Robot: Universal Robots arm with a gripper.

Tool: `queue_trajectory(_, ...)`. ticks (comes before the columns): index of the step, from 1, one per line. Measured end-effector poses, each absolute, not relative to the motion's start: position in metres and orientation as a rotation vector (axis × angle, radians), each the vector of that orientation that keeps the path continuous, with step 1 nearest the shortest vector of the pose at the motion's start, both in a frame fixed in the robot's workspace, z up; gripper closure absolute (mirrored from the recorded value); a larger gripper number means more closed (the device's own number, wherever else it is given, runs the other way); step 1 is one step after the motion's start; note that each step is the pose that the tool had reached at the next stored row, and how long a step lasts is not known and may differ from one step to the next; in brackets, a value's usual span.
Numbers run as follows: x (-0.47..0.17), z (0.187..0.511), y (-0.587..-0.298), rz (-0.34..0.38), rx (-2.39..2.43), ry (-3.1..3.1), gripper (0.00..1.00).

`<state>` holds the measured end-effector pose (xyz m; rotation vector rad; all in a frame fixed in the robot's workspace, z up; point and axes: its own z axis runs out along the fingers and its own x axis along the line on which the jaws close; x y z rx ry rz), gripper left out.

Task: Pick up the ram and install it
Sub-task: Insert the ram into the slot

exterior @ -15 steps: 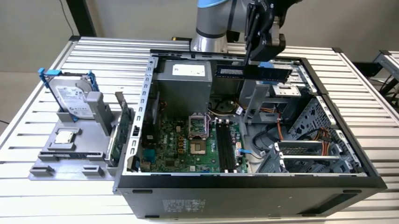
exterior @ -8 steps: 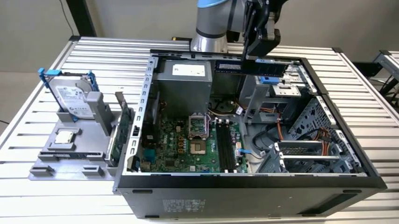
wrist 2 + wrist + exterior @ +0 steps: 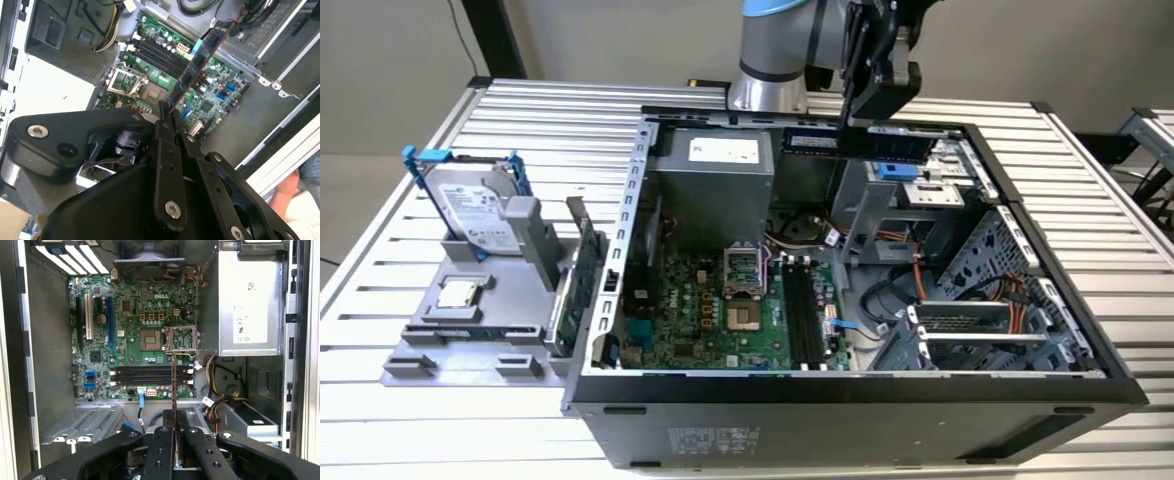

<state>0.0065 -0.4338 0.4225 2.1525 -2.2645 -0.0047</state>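
Open case (image 3: pixel 635 230), gripper (image 3: pixel 875 120) clamps ram (image 3: pixel 821 143), lengthwise level

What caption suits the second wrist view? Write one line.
Tool shut on the ram, holding it above the motherboard and its memory slots.

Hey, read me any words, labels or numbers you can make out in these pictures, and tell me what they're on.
Sticker on the power supply: too small to read.
Label on the hard drive: too small to read.
Pale label on the ram in the gripper: blurred.
Sticker on the computer case: blurred.
Print on the motherboard: a white maker's logo, the rest too small.
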Motion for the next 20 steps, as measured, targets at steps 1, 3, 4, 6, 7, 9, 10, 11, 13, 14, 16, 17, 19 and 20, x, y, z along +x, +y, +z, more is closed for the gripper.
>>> queue_trajectory(1,0.0065,0.4225,-0.4338,-0.005,2.152,-2.264,1.00)
queue_trajectory(3,0.0065,0.4225,-0.4338,-0.005,2.152,-2.264,1.00)
queue_trajectory(4,0.0065,0.4226,-0.4338,-0.005,2.152,-2.264,1.00)
queue_trajectory(6,0.0065,0.4225,-0.4338,-0.005,2.152,-2.265,1.00)
queue_trajectory(7,0.0065,0.4225,-0.4338,-0.005,2.152,-2.265,1.00)
queue_trajectory(9,0.0065,0.4225,-0.4338,-0.005,2.152,-2.265,1.00)
queue_trajectory(10,0.0065,0.4225,-0.4338,-0.005,2.152,-2.265,1.00)
queue_trajectory(11,0.0066,0.4225,-0.4338,-0.005,2.152,-2.265,1.00)
queue_trajectory(13,0.0065,0.4225,-0.4338,-0.005,2.152,-2.265,1.00)
queue_trajectory(14,0.0065,0.4225,-0.4338,-0.005,2.152,-2.265,1.00)
queue_trajectory(16,0.0065,0.4225,-0.4338,-0.005,2.152,-2.265,1.00)
queue_trajectory(17,0.0065,0.4225,-0.4338,-0.005,2.152,-2.265,1.00)
queue_trajectory(19,0.0065,0.4225,-0.4338,-0.005,2.142,-2.275,1.00)
queue_trajectory(20,0.0065,0.4224,-0.4338,-0.005,2.125,-2.290,1.00)
